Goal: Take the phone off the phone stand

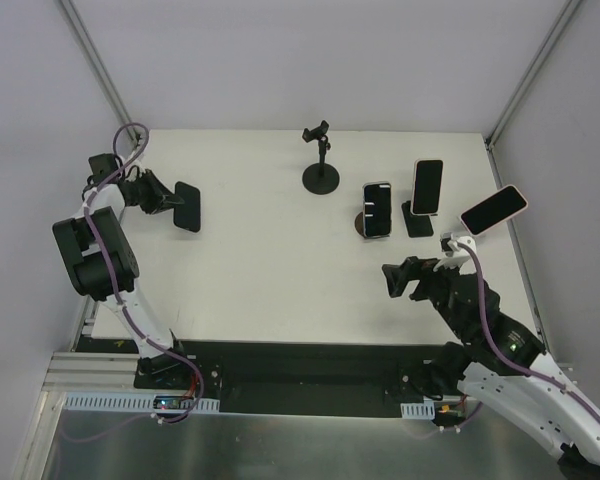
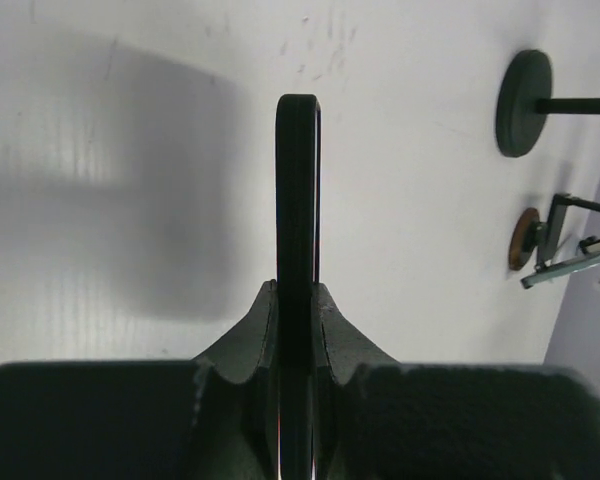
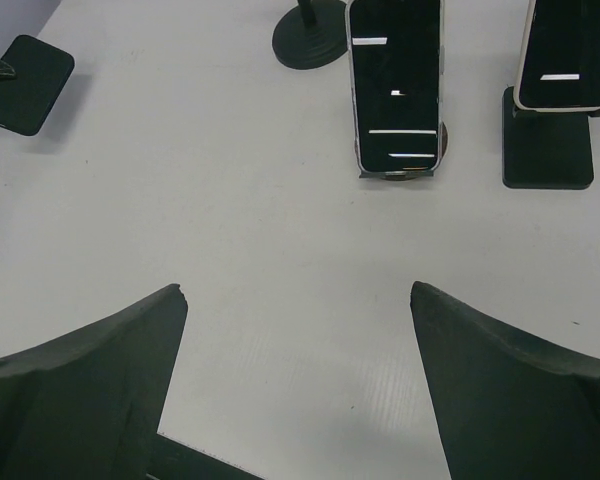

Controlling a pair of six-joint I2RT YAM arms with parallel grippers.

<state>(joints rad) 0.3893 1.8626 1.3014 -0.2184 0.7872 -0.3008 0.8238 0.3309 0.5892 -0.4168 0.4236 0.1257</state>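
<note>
Holding the black phone [image 1: 187,206] over the table's [image 1: 260,280] far left, well apart from the empty stand [image 1: 320,160], your left claw [image 2: 298,300] is clamped on it. Lower it flat before letting go; your right claw [image 3: 298,290] gapes wide, near right.

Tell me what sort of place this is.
Most likely a robotics lab test cell: a bare white table boxed in by plain walls, a left arm and right arm bolted at its near edge, and phones on stands set out as props.
</note>
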